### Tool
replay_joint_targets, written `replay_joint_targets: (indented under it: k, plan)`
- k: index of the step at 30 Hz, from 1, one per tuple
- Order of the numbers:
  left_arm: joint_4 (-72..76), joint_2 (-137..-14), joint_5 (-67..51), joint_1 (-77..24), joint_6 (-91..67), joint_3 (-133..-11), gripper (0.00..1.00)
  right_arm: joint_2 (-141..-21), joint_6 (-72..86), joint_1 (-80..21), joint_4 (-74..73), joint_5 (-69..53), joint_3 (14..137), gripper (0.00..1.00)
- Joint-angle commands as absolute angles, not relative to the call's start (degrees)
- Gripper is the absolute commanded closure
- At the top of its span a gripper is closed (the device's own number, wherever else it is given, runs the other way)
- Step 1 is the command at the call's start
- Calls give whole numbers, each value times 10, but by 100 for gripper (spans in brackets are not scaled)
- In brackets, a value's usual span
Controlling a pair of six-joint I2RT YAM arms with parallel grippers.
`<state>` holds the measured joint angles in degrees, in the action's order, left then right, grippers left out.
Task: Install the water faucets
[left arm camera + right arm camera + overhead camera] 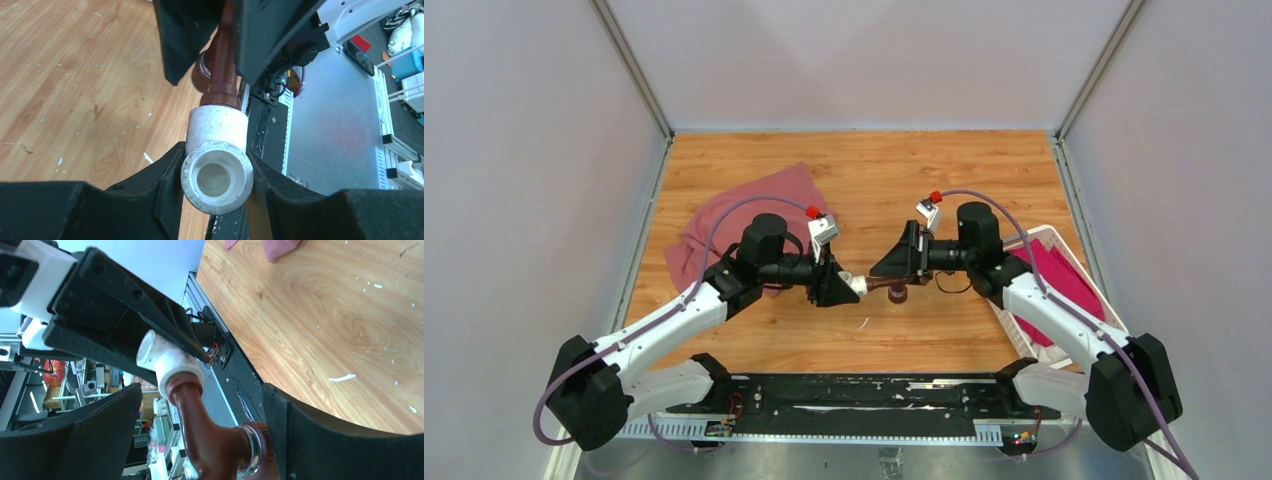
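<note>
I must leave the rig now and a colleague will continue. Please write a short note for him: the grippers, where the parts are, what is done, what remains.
Left gripper: shut on the fitting, holding it above the table.
Right gripper: open, straddling the tap without clamping it.
Parts: the tap's end sits in the fitting; both are in the air between the arms.
Done: the tap is joined to the fitting. How far it is screwed in cannot be seen.
Left: probably grip the tap again and turn it until tight, then check the joint.
</note>
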<state>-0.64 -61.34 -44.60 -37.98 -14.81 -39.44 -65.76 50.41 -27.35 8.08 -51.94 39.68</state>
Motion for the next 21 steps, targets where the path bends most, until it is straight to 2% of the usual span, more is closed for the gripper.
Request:
replay_joint_targets:
  k: [1,21]
  plan:
    - [3,-599,-422,-380,-136,-417,100,-617,520,-278,92,-531,371,6]
    - [18,-627,-371,-380,-153,-414,100,-493,529,-280,11,-542,364,6]
